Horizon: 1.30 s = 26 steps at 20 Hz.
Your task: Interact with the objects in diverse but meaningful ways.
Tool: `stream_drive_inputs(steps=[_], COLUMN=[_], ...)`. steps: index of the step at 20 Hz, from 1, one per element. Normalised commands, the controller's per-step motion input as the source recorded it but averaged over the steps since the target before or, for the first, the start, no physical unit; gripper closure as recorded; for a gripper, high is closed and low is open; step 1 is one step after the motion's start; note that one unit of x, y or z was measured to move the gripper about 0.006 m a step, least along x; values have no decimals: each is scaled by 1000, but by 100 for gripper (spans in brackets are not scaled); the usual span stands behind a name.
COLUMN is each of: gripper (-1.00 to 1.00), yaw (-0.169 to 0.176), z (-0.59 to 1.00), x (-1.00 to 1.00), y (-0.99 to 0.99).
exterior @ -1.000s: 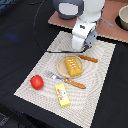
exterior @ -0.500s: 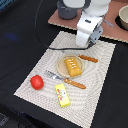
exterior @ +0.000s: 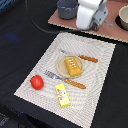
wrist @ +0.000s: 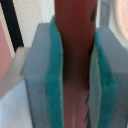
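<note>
Gripper (wrist: 74,75) jaws clamped on dark-brown sausage (wrist: 75,45), raised above placemat (exterior: 100,85). Bread block (exterior: 73,65) on plate, tomato (exterior: 36,82) and yellow packet (exterior: 62,95) nearby; packet print unreadable.

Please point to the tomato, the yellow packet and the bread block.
tomato (exterior: 36,82), exterior view, middle of its red body
yellow packet (exterior: 62,95), exterior view, centre of its flat face
bread block (exterior: 73,66), exterior view, its dotted top

Gripper clamped on a sausage, seen close up.
Teal-padded grey fingers (wrist: 54,75) press both sides of the thin reddish-brown sausage (wrist: 75,60), which stands lengthwise between them.
</note>
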Motion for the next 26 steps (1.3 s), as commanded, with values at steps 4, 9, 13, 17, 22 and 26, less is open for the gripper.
stream_drive_inputs(steps=[4, 9, 13, 17, 22, 26], gripper=[100, 100, 100, 100, 100, 100], yaw=[0, 0, -3, -12, -9, -11], z=[-241, -389, -352, -326, -362, -404], x=[-881, -909, -924, -888, -864, -844], y=[-484, -535, -513, -530, -559, -571])
